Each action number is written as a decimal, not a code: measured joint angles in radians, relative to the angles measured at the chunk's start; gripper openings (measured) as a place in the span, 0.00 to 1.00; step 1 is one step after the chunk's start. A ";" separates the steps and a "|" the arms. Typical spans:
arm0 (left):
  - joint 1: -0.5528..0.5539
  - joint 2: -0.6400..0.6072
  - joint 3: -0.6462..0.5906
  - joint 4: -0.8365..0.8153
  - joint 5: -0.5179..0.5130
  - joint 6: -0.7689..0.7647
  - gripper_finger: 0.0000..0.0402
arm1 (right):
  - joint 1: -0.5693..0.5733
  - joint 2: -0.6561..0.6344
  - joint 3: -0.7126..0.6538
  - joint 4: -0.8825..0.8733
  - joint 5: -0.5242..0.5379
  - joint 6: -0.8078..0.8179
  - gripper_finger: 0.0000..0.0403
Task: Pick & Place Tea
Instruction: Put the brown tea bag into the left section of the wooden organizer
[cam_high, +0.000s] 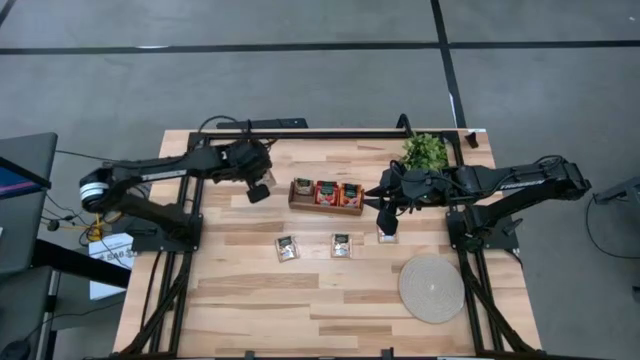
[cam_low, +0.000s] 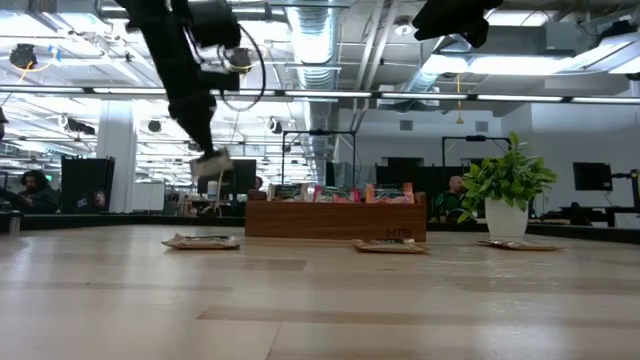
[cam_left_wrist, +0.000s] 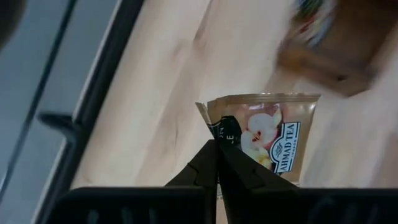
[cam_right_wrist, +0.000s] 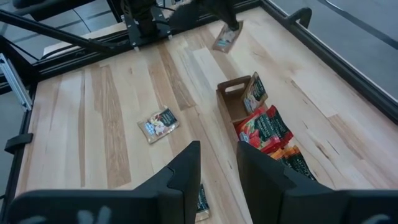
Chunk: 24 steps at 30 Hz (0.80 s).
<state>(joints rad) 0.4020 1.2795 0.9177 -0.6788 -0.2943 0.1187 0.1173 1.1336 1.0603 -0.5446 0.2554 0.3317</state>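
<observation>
My left gripper (cam_left_wrist: 217, 163) is pressed together, pinching one beige tea sachet (cam_left_wrist: 268, 143) by its edge, lifted clear of the table (cam_high: 250, 300), just left of the wooden box (cam_high: 326, 207). My right gripper (cam_right_wrist: 217, 163) hangs with jaws spread and nothing between them, right of the box, above another sachet (cam_high: 387, 238). Sachet print is partly hidden by my fingers (cam_left_wrist: 199, 169). The box holds upright red sachets (cam_right_wrist: 264, 129). Two flat sachets (cam_high: 288, 249) (cam_high: 342, 245) lie near of the box.
</observation>
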 joint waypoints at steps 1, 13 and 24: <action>-0.018 -0.015 0.010 -0.001 0.000 0.003 0.00 | 0.000 0.000 0.000 0.000 0.001 0.000 0.24; -0.257 0.112 0.281 0.034 -0.217 0.168 0.00 | -0.002 0.000 0.000 0.000 0.006 0.000 0.24; -0.380 0.353 0.323 0.079 -0.491 0.206 0.00 | -0.001 0.000 0.000 0.000 0.006 0.000 0.24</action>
<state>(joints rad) 0.0216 1.6320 1.2404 -0.5994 -0.7855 0.3251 0.1162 1.1339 1.0603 -0.5446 0.2615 0.3313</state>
